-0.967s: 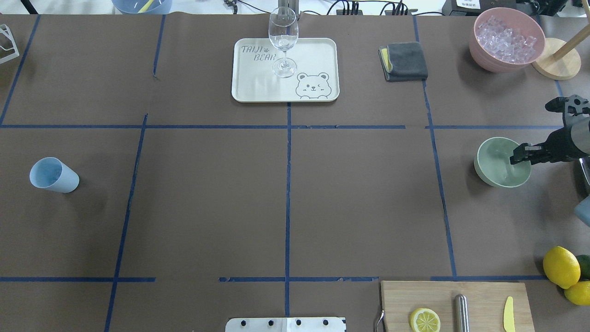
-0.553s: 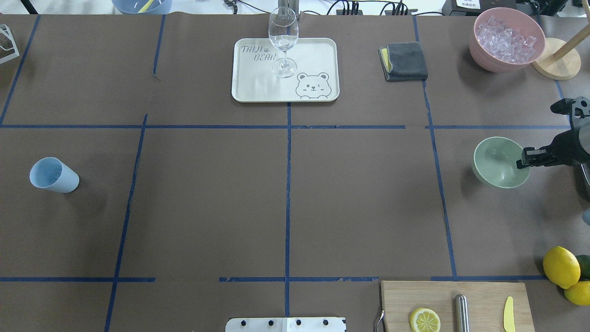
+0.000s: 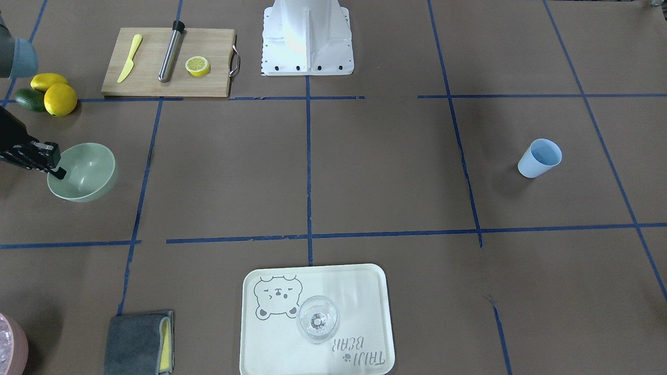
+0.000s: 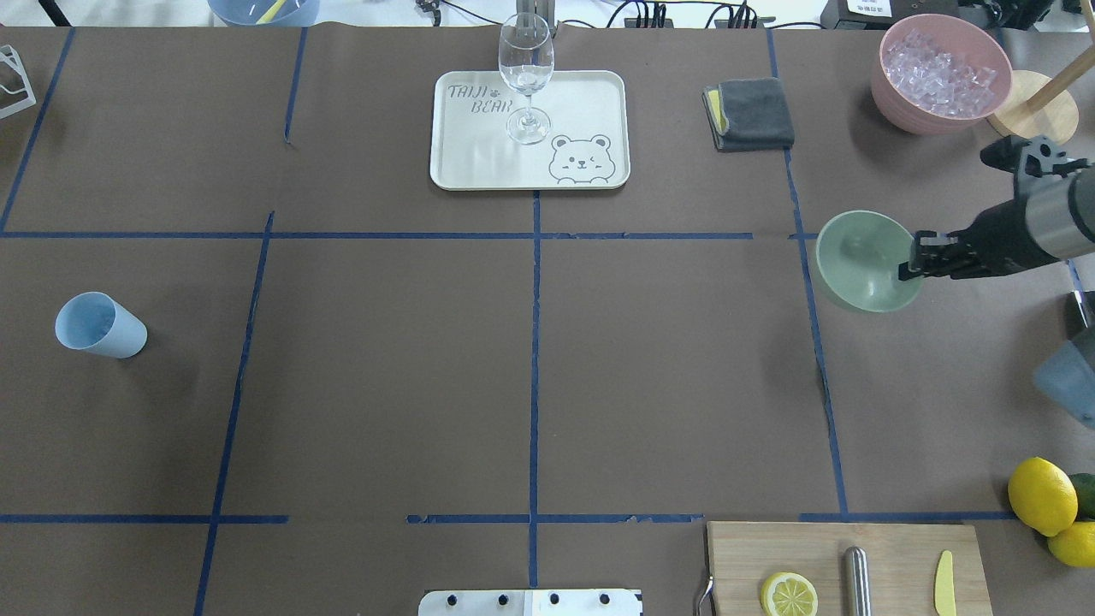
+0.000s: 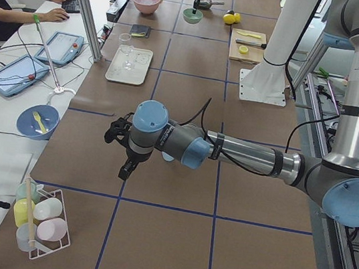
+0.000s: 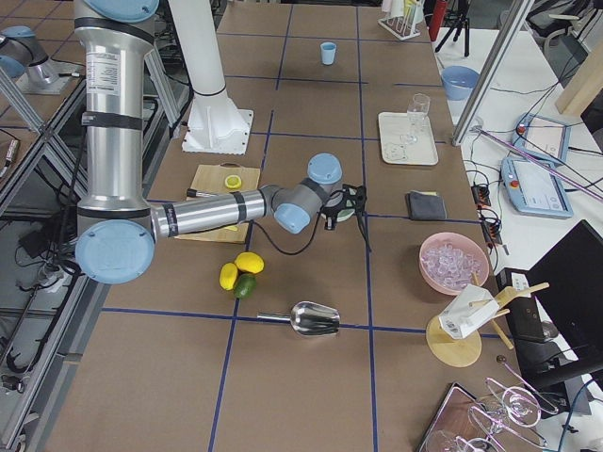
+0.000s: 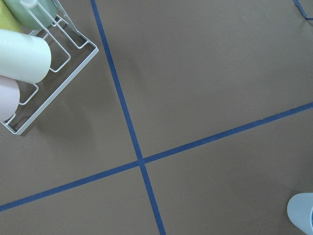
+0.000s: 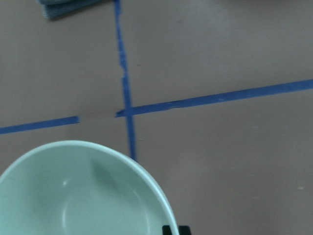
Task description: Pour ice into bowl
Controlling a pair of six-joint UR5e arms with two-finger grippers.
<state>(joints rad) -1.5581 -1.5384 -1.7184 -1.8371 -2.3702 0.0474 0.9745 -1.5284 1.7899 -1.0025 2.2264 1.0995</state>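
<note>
Since a second ago the bowl (image 4: 855,257) has shifted inward from the worktop's right edge, with the right gripper (image 4: 908,263) clamped on its rim. It is pale mint, smooth and empty. Overhead shows ice (image 4: 939,68) in the pink container (image 4: 894,107) at the far-right corner; the right wrist view doesn't. Whether the left gripper (image 5: 124,167) is parted or closed, I cannot tell.

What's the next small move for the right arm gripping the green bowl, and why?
Probably carry the raised bowl inward toward the table's middle: the right gripper pinches its rim, it looks tilted and empty, and the ice sits in the pink bowl.
</note>
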